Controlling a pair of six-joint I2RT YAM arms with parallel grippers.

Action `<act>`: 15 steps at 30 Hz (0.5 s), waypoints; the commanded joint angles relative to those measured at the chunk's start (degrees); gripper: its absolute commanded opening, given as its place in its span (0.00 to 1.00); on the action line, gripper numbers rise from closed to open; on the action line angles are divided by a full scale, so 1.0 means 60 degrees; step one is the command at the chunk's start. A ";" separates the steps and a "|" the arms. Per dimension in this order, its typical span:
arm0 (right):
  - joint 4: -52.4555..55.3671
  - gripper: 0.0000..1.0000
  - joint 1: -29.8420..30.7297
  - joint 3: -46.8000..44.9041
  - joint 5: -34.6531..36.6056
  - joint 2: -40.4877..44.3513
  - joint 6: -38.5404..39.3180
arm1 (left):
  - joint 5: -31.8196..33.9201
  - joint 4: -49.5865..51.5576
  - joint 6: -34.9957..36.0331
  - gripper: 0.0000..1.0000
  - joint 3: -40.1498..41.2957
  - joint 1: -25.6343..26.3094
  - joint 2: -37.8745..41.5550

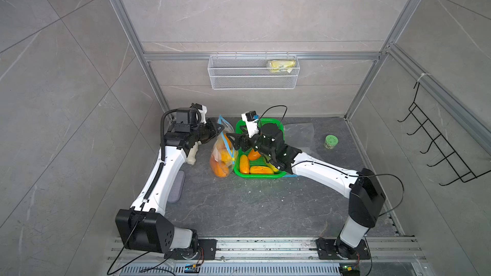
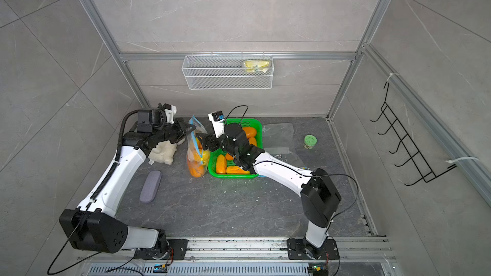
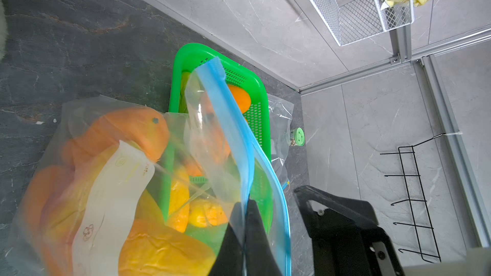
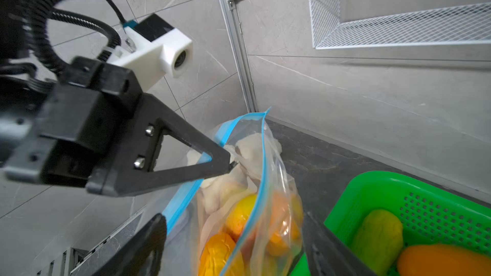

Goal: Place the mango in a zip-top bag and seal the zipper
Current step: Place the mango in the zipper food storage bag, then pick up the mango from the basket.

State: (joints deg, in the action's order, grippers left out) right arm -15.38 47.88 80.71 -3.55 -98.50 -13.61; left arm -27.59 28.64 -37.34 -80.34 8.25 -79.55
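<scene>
Dark grey stone counter [image 1: 239, 203] carries a clear zip-top bag with blue zipper [image 1: 222, 152], orange-yellow mangoes [image 1: 219, 169] inside, just beside a green plastic basket [image 1: 261, 176]. Left gripper [image 1: 221, 129] pinches the bag's zipper edge tight; right gripper [image 1: 234, 143] gapes wide at the bag, holding nothing.

White arms [image 1: 170, 165]; black, seemingly ribbed cables [image 1: 161, 139]

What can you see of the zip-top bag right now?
The zip-top bag is clear soft plastic with a white printed panel and a blue zipper strip, mouth unsealed. It stands on the table beside the green basket, holding orange-yellow mangoes. The left gripper pinches its zipper edge with shut jaws; the right gripper flanks it, jaws open.
</scene>
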 commanded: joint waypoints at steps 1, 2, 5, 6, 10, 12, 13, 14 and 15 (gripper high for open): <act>0.1391 0.85 -0.0092 -0.0208 0.0864 0.1440 0.0124 | -0.0278 -0.0372 0.0036 0.00 -0.0189 -0.0057 0.0214; 0.2095 0.85 -0.0170 -0.0261 0.1351 0.1619 0.0026 | -0.0279 -0.0365 0.0031 0.00 -0.0189 -0.0064 0.0242; 0.4180 0.85 -0.0678 -0.0371 0.2149 0.1553 -0.0336 | -0.0276 -0.0392 0.0057 0.00 -0.0162 -0.0057 0.0322; 0.4698 0.85 -0.0899 -0.0383 0.2286 0.1370 -0.0569 | -0.0268 -0.0422 0.0027 0.00 -0.0139 -0.0057 0.0345; 0.6679 0.76 -0.1678 0.0284 0.2652 0.0010 -0.1134 | -0.0523 -0.1093 -0.0410 0.00 0.0158 -0.0057 0.0469; 0.7185 0.71 -0.1851 0.0712 0.3019 -0.0639 -0.1318 | -0.0697 -0.1379 -0.0614 0.00 0.0239 -0.0057 0.0457; 0.7385 0.69 -0.1922 0.1008 0.3203 -0.1026 -0.1368 | -0.0732 -0.1376 -0.0655 0.00 0.0213 -0.0057 0.0423; 0.7555 0.68 -0.1971 0.1269 0.3330 -0.1341 -0.1428 | -0.0740 -0.1340 -0.0646 0.00 0.0195 -0.0064 0.0397; 0.7763 0.66 -0.1995 0.1507 0.3430 -0.1638 -0.1480 | -0.0712 -0.1306 -0.0619 0.00 0.0198 -0.0071 0.0397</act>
State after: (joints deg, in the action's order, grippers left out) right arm 21.39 35.83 85.47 12.84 -105.01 -20.08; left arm -29.12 25.23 -39.86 -78.46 8.19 -79.09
